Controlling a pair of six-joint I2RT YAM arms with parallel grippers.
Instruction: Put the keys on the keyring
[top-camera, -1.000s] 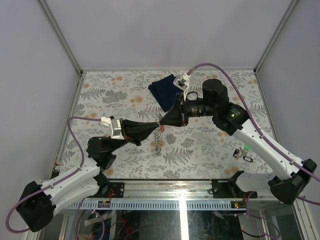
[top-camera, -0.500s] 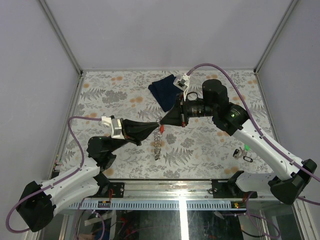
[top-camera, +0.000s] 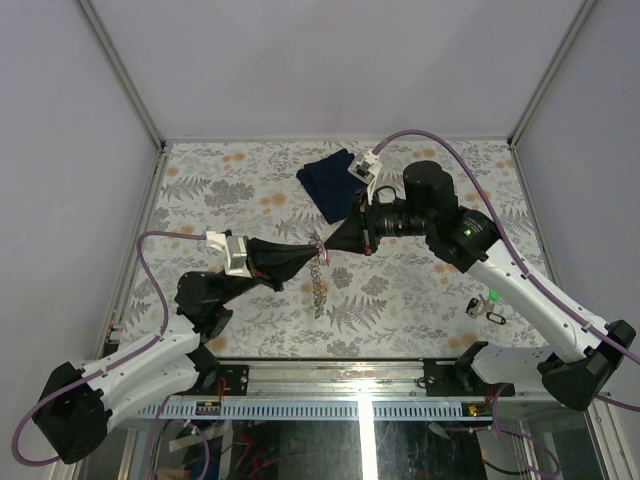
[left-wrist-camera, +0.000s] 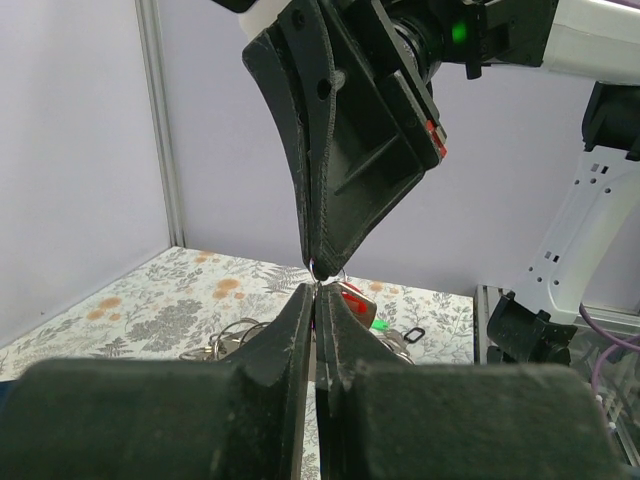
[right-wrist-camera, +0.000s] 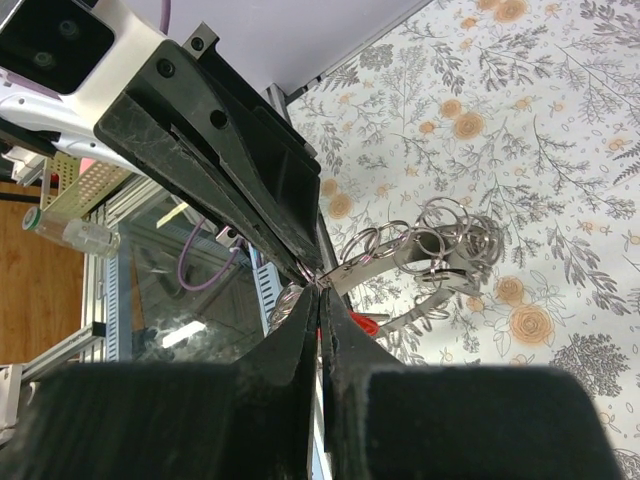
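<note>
The keyring (top-camera: 318, 280) is a silvery chain of linked rings. It hangs from the spot where my two gripper tips meet above the table. My left gripper (top-camera: 311, 244) is shut and pinches its top end (left-wrist-camera: 325, 270). My right gripper (top-camera: 326, 243) is shut on the same end from the opposite side. In the right wrist view the keyring (right-wrist-camera: 440, 240) trails away from my right gripper (right-wrist-camera: 320, 292), with a red key (right-wrist-camera: 366, 323) beside it. The red key (left-wrist-camera: 352, 296) also shows just behind my left gripper (left-wrist-camera: 316, 290). More keys (top-camera: 476, 306) lie on the table at the right, one green (top-camera: 494, 295).
A dark blue folded cloth (top-camera: 330, 180) lies at the far middle of the floral table (top-camera: 230, 190), just behind the right wrist. A small black loop (top-camera: 496, 318) lies by the loose keys. Grey walls close in both sides.
Both gripper tips have stayed together and hardly moved. The keyring now hangs longer and straighter below them.
</note>
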